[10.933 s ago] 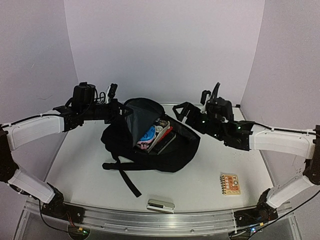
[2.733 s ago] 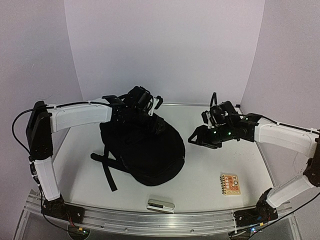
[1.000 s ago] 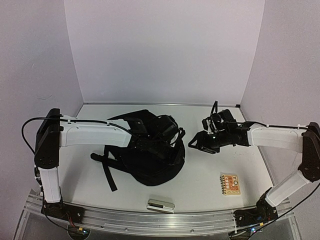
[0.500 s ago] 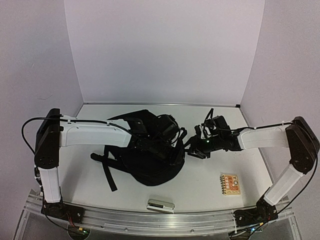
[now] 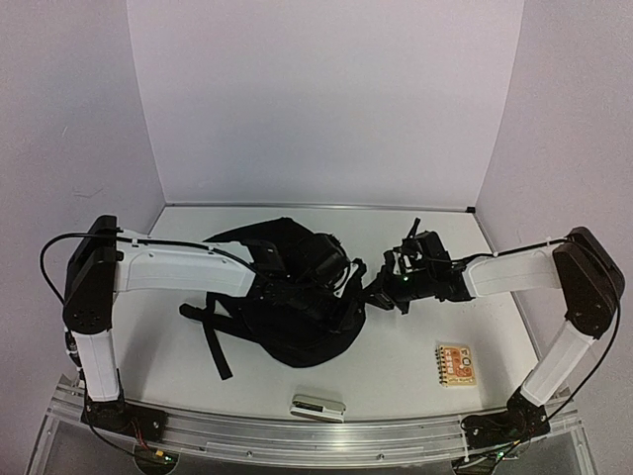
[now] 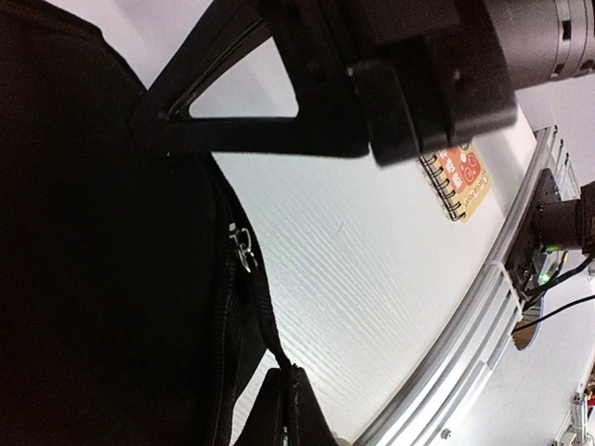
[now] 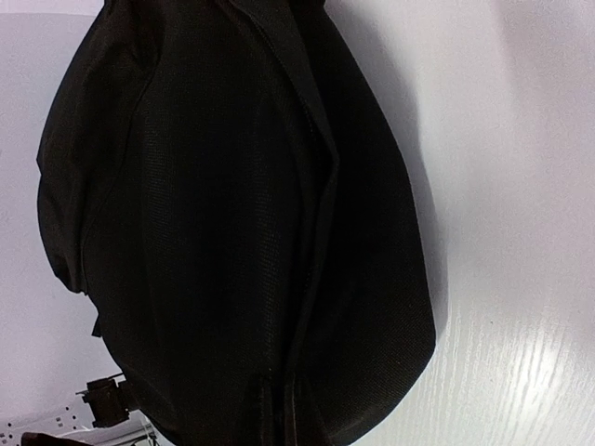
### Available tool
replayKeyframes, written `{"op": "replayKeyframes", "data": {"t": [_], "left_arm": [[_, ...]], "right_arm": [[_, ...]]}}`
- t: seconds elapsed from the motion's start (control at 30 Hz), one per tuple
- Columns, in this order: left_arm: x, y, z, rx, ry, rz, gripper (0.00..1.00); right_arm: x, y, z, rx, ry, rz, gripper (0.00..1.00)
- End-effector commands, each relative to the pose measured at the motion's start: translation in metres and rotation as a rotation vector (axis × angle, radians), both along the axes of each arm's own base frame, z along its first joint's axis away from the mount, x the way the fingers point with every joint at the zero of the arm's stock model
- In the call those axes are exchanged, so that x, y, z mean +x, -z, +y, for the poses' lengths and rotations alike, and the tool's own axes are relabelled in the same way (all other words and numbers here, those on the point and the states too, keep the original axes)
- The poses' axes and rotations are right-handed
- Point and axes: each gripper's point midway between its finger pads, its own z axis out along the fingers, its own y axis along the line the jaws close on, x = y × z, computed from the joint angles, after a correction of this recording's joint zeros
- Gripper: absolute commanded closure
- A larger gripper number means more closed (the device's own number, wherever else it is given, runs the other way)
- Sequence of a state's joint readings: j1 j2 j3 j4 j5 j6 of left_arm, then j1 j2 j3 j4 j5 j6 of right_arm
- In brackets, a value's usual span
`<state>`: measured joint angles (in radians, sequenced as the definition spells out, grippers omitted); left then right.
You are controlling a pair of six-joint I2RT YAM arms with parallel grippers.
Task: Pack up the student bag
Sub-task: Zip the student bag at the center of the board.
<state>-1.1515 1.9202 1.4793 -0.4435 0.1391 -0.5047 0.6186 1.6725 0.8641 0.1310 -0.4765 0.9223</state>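
Note:
The student bag [image 5: 287,332], a big black soft backpack, lies mid-table with its straps [image 5: 213,341] trailing to the left. My left gripper [image 5: 348,287] reaches across the bag to its right side. In the left wrist view it [image 6: 284,409] is shut on a thin black zipper-pull cord [image 6: 263,316] that runs down from a metal ring [image 6: 244,253]. My right gripper [image 5: 374,294] meets the bag's right edge. In the right wrist view its dark fingers [image 7: 279,418] are pressed together on the bag's fabric [image 7: 232,232].
A small orange spiral notebook [image 5: 456,363] lies at the right, also in the left wrist view [image 6: 460,181]. A silver-white case [image 5: 317,405] sits by the front metal rail [image 5: 297,435]. Walls close in the back and sides.
My right gripper has moved left to the bag's right edge and closed from partly open. The left gripper stays shut on the cord, shifted slightly.

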Motion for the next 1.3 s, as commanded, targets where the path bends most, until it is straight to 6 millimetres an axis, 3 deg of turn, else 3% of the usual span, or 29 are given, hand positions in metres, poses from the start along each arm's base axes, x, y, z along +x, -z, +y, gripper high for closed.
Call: {"op": "replayKeyframes", "data": {"t": [0.0, 0.3, 0.43, 0.53, 0.6, 0.7, 0.83, 1.03, 1.17, 1.27], "left_arm": [[-0.01, -0.046, 0.009, -0.097, 0.049, -0.052, 1.0], [-0.009, -0.057, 0.033, -0.084, -0.007, -0.089, 1.0], [0.0, -0.079, 0.034, -0.118, -0.045, -0.139, 1.0], [0.007, -0.097, 0.027, -0.166, -0.059, -0.173, 1.0], [0.014, -0.11, 0.017, -0.208, -0.07, -0.199, 1.0], [0.027, -0.137, -0.001, -0.29, -0.079, -0.231, 1.0], [0.043, -0.168, -0.022, -0.368, -0.066, -0.272, 1.0], [0.05, -0.184, -0.035, -0.414, -0.002, -0.25, 1.0], [0.047, -0.176, -0.036, -0.393, 0.025, -0.23, 1.0], [0.045, -0.171, -0.036, -0.386, 0.031, -0.213, 1.0]], "right_arm": [[0.052, -0.028, -0.008, 0.023, 0.193, -0.104, 1.0], [0.087, -0.049, -0.018, 0.041, 0.304, -0.146, 1.0], [0.1, -0.06, -0.026, 0.047, 0.37, -0.17, 1.0], [0.107, -0.08, -0.016, 0.082, 0.333, -0.206, 1.0], [0.106, -0.092, -0.008, 0.107, 0.282, -0.223, 0.88], [0.097, -0.099, -0.004, 0.123, 0.235, -0.226, 0.61], [0.074, -0.102, -0.01, 0.114, 0.188, -0.209, 0.47], [0.028, -0.094, -0.023, 0.113, 0.14, -0.126, 0.43], [0.001, -0.1, -0.031, 0.138, 0.142, -0.101, 0.43], [-0.008, -0.102, -0.036, 0.152, 0.153, -0.096, 0.45]]}}
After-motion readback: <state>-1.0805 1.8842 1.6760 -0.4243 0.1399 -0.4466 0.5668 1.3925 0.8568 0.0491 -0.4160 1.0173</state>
